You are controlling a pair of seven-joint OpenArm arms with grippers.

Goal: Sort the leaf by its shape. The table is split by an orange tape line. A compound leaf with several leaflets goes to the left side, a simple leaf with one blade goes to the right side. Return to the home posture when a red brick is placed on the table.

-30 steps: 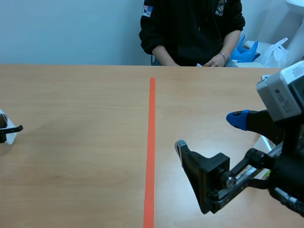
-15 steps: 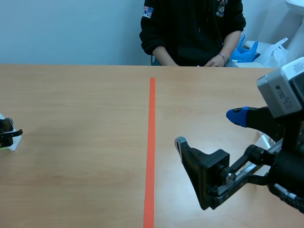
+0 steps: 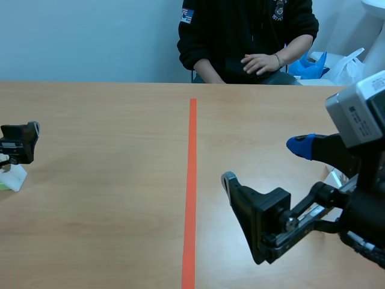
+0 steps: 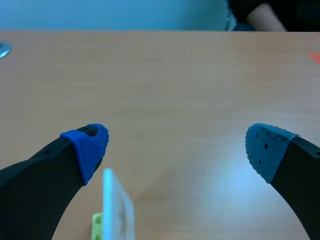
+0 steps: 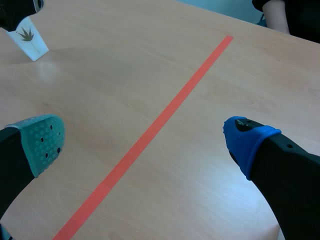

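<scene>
Standing at left edge: white leaf card (image 4: 117, 210) under spread left gripper (image 4: 177, 150); right gripper (image 5: 145, 145) spread wide, hovering right of orange tape line (image 3: 192, 180).

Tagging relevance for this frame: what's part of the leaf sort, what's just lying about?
Job: leaf card, orange tape line, left gripper, right gripper, both open.
Lying about: blue bag, white plastic bag, beside the person.
</scene>
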